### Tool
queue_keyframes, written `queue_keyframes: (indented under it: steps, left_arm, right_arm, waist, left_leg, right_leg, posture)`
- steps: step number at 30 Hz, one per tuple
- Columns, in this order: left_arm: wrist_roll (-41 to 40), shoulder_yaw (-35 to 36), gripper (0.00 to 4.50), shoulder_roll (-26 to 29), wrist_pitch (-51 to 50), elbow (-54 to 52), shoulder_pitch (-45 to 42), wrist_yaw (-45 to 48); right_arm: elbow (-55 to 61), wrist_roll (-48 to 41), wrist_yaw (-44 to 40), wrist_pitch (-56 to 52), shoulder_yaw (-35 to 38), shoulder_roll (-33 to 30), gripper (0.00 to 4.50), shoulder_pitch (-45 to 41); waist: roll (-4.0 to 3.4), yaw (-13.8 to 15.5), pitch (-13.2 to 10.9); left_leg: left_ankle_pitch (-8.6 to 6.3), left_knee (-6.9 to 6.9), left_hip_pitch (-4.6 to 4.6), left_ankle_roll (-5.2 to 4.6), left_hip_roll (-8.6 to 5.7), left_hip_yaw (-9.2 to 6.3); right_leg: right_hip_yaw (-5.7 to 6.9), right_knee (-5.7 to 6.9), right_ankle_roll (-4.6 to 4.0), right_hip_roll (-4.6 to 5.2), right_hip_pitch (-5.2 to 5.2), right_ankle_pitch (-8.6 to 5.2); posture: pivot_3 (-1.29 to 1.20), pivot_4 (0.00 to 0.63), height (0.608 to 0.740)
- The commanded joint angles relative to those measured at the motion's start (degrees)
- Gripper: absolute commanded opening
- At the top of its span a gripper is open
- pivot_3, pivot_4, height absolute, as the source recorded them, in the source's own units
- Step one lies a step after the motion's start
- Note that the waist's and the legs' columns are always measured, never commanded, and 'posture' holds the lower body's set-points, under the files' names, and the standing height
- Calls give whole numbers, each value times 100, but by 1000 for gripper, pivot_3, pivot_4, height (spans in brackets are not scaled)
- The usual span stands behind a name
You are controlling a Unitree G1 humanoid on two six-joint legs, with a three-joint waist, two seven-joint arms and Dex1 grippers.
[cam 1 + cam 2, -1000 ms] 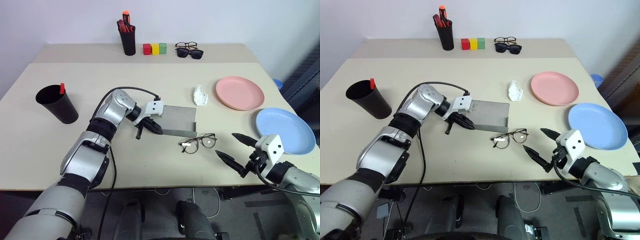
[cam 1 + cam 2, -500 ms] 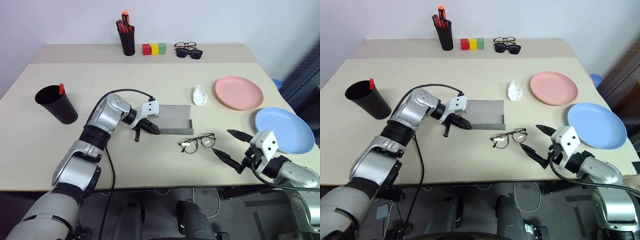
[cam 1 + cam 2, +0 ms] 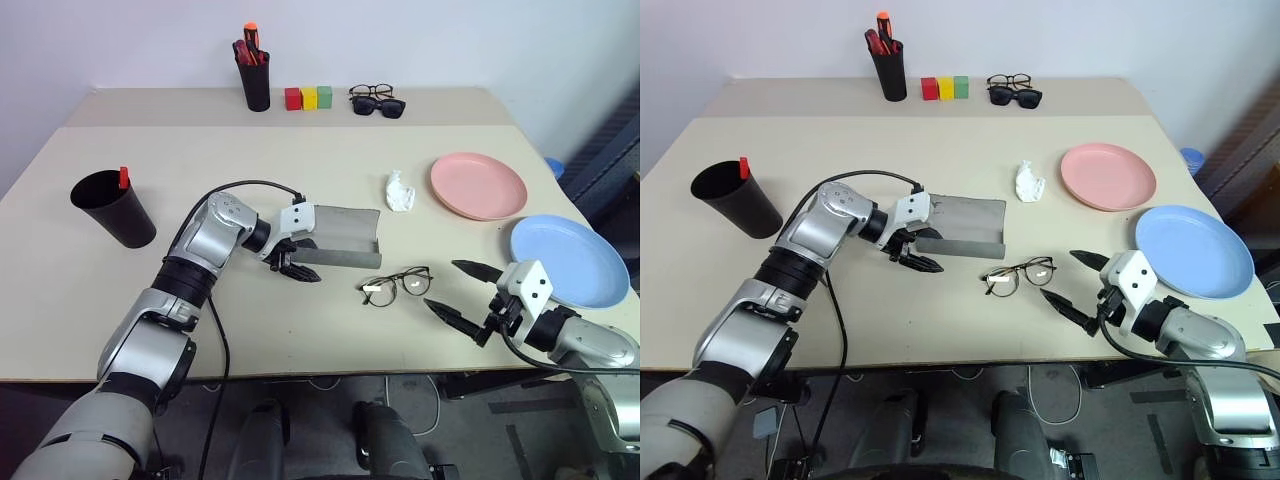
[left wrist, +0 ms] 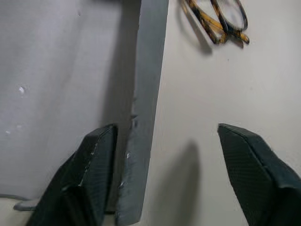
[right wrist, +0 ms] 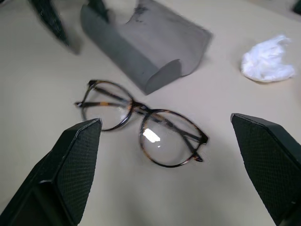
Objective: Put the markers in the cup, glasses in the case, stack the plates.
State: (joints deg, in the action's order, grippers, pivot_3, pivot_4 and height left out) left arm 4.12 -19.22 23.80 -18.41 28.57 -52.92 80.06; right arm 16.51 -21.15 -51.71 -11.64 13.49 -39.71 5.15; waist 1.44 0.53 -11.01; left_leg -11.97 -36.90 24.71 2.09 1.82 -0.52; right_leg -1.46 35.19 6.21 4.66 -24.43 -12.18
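Observation:
The grey case (image 3: 335, 237) lies open mid-table. My left gripper (image 3: 291, 262) is open at its left end, one finger over the case's inside and the other over the table, astride its near wall (image 4: 146, 94). The thin-framed glasses (image 3: 398, 285) lie just right of the case, in front of my open right gripper (image 3: 442, 284), which holds nothing. The black cup (image 3: 113, 208) stands at the left with a red-capped marker (image 3: 124, 177) in it. The pink plate (image 3: 479, 185) and the blue plate (image 3: 570, 260) lie side by side at the right.
A crumpled white tissue (image 3: 401, 191) lies between the case and the pink plate. At the back stand a black pen-holder with red pens (image 3: 256, 75), three coloured blocks (image 3: 309, 97), and sunglasses with other spectacles (image 3: 378, 100).
My left gripper has gone from shut to open at the case's left end, and the case has slid a little to the left. The right gripper has stayed open by the glasses.

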Motion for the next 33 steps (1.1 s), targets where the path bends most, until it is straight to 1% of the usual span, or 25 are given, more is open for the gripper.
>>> queue_keyframes:
  steps: [1,4,6,7,9,10,11,14,18,25,27,33]
  left_arm:
    - [-355,242,3177,144,-136,-486,-54,86]
    - [-749,539,3177,296,-163,-1096,249,8]
    - [-1126,922,3177,424,420,-1703,879,-62]
    - [-1234,1027,3177,495,497,-1941,1119,-92]
    - [-1266,1091,3177,691,233,-2362,1506,-241]
    - [-1297,1112,3177,784,262,-2530,1694,-266]
    - [-1445,1189,3177,887,207,-2693,1936,-230]
    - [-1651,1440,3177,1004,179,-3062,2654,-577]
    - [-1670,1479,3177,1248,186,-3684,3407,-821]
    - [-1851,1575,3177,1423,-163,-4156,3741,-1293]
    - [-1898,1585,3177,1506,-199,-4210,3803,-1349]
    - [-1964,1548,3177,1594,-201,-4236,3891,-1502]
  right_arm:
    - [-127,30,-346,135,-169,-251,4500,-238]
    - [-553,316,-679,392,-652,-377,4500,-658]
    - [-998,553,-859,708,-1028,-315,4500,-1122]
    - [-1168,626,-928,822,-1155,-291,4500,-1296]
    - [-1511,698,-1054,970,-1355,-224,4500,-1651]
    - [-1672,723,-1105,1036,-1430,-194,4500,-1803]
    - [-1859,770,-1154,1103,-1520,-150,4500,-1981]
    - [-2391,904,-1294,1297,-1754,0,4500,-2467]
    - [-2852,1042,-1488,1468,-1948,74,4500,-2860]
    - [-3346,1277,-1806,1880,-2039,-104,4500,-3327]
    - [-3359,1387,-1848,2001,-2047,-206,4500,-3430]
    - [-3201,1375,-1897,1913,-2019,-296,4500,-3517]
  waist:
    - [-1,-10,0]
    - [-1,-58,1]
    - [-7,-148,4]
    - [-11,-178,4]
    - [-10,-166,2]
    - [-11,-161,1]
    - [-12,-152,1]
    - [-13,-150,1]
    - [-12,-111,1]
    - [-13,-143,1]
    - [-15,-151,-1]
    - [-16,-147,-1]
  left_leg:
    - [0,-1,0,0,0,0]
    - [0,0,-1,0,1,0]
    - [0,1,-4,-1,1,0]
    - [-1,3,-11,-2,2,3]
    - [-2,7,-21,-4,3,3]
    - [-2,6,-23,-4,5,2]
    - [-2,5,-25,-5,6,1]
    - [-2,2,-25,-4,5,3]
    - [-2,1,-23,-4,3,4]
    - [-2,-2,-27,-4,3,4]
    - [-2,3,-29,-4,4,4]
    - [-2,4,-29,-4,4,4]
  right_leg:
    - [0,1,0,0,0,0]
    - [0,2,0,0,0,0]
    - [0,3,0,0,2,0]
    - [-3,3,0,1,3,1]
    - [-3,8,1,0,7,0]
    - [-3,13,1,-5,7,0]
    - [-3,17,1,-6,7,0]
    - [-3,15,1,-3,11,0]
    - [-3,12,1,0,13,0]
    - [-3,14,0,1,16,0]
    - [-3,14,0,0,14,0]
    - [-3,14,0,0,13,0]
  posture:
    - [0,150,740]
    - [0,150,740]
    - [0,150,740]
    - [0,150,740]
    - [0,150,740]
    - [0,150,740]
    - [0,150,740]
    - [0,150,740]
    - [0,150,740]
    - [0,150,740]
    - [0,150,740]
    - [0,150,740]
